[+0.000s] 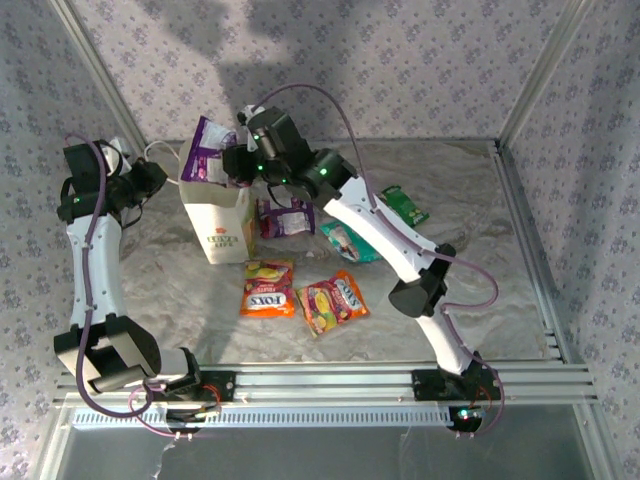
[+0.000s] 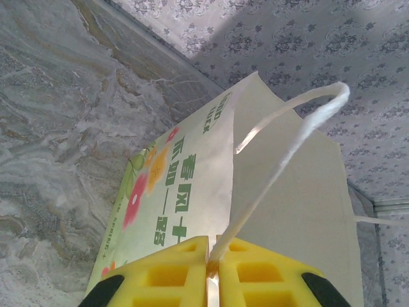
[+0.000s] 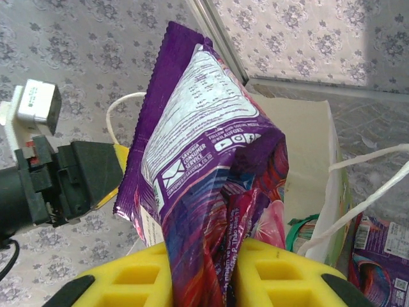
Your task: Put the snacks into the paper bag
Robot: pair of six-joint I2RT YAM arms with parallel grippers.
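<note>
Purple snack packet [image 3: 204, 147] pinched in the right gripper [image 3: 201, 262], held over the paper bag [image 1: 222, 232].

The right gripper's yellow fingers [image 3: 281, 268] are clamped on the packet's lower edge. They hold it upright just above the bag's open mouth, toward the far side of the bag. The left gripper [image 2: 212, 252] sits at the bag's left side, pressed together on a white cord handle [image 2: 287, 137]. The bag stands upright on the marbled table [image 1: 470, 260]. Just right of the bag lies a second purple-toned packet [image 1: 285, 215]. Farther right is a teal packet [image 1: 347, 242], and well beyond that a green packet [image 1: 405, 205]. In front of the bag and a little to its right lie the left FOX'S packet [image 1: 268, 288] and the right FOX'S packet [image 1: 333, 302], side by side and almost touching.
</note>
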